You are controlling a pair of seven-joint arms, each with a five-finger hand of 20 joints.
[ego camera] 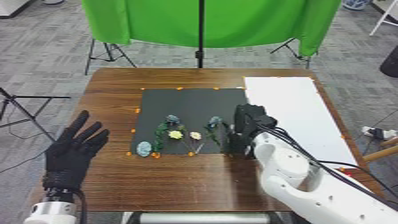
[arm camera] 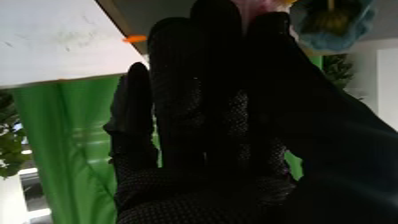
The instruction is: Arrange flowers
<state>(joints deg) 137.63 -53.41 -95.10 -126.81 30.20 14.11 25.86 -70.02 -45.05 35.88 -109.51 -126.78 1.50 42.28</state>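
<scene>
Fingers long and straight, my right hand is beside the flowers, at the right side of the dark mat. I can't tell whether my thumb touches the pink petals near its tip. I think I keep it edge-on and slim so it can slip in toward a stem without crushing a neighbour.

Nearest on the mat lies a ruffled blue bloom with dark leaves; then a pale flower, a yellow one, and a second blue bloom above it. Their heads sit close and their thin stems trail toward me, probably so each can be picked singly. A rounded, pale blue head rests at the mat's near left corner.

My left hand waits with spread fingers, its knit glove matte against the glossy wood grain of the tabletop. The smooth white sheet covers my right side.
</scene>
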